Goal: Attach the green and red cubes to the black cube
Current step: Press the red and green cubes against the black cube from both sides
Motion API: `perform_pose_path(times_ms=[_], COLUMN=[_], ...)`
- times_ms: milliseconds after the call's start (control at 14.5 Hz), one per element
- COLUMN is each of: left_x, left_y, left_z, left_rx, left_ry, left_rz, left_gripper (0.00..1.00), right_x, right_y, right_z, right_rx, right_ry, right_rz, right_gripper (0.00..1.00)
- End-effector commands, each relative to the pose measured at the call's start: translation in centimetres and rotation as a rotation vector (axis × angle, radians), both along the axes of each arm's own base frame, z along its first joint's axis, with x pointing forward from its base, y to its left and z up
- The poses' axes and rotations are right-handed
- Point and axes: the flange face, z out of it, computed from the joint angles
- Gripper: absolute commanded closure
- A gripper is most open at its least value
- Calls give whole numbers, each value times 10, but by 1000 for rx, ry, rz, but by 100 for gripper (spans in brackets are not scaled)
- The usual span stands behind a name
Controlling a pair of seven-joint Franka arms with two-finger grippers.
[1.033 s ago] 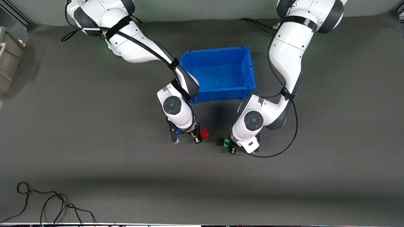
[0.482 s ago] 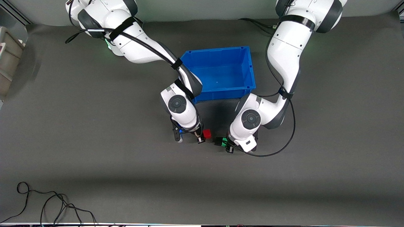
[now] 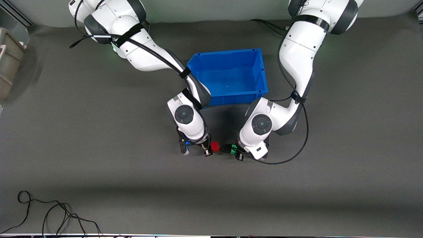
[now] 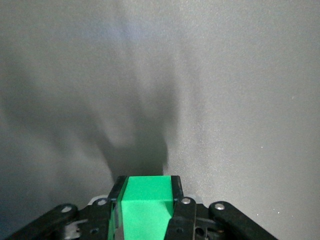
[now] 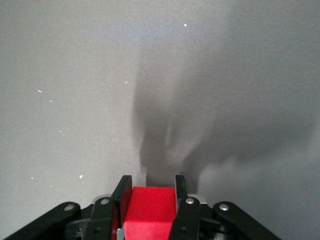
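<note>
In the front view my right gripper (image 3: 211, 148) is shut on the red cube (image 3: 215, 146), just above the grey mat. My left gripper (image 3: 235, 150) is shut on the green cube (image 3: 233, 148). The black cube (image 3: 225, 148) sits against the green cube's face toward the right arm's end, between green and red. Red and black are very close, and I cannot tell if they touch. In the left wrist view the green cube (image 4: 145, 205) fills the left gripper (image 4: 146, 182); the black cube is hidden there. In the right wrist view the red cube (image 5: 150, 207) sits in the right gripper (image 5: 152, 182).
An open blue bin (image 3: 228, 52) stands on the mat farther from the front camera than the cubes, between the two arms. A loose black cable (image 3: 49, 215) lies at the near edge at the right arm's end. A beige object (image 3: 8, 56) sits at that end's edge.
Both grippers have moved toward each other with their cubes. The gap between the red cube and the black cube has shrunk to almost nothing.
</note>
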Motion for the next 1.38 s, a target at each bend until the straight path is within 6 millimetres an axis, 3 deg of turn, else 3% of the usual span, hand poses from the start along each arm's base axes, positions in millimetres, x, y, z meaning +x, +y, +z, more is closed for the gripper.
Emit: perform_pose_path(times_ms=[0, 413, 895, 1308], left_x=[-1, -1, 8, 11], left_y=[-8, -16, -14, -16], left_z=[3, 2, 12, -6], left_rx=[9, -2, -19, -7], left_ry=[-4, 2, -10, 2], left_rz=[57, 128, 170, 220], left_gripper=[100, 100, 100, 100], right_x=[12, 22, 17, 17], right_y=[3, 12, 12, 10], right_z=[2, 6, -2, 0], right_rx=[-6, 18, -47, -73], right_ry=[-34, -61, -55, -38], right_rz=[-21, -27, 33, 44], right_gripper=[100, 100, 100, 100])
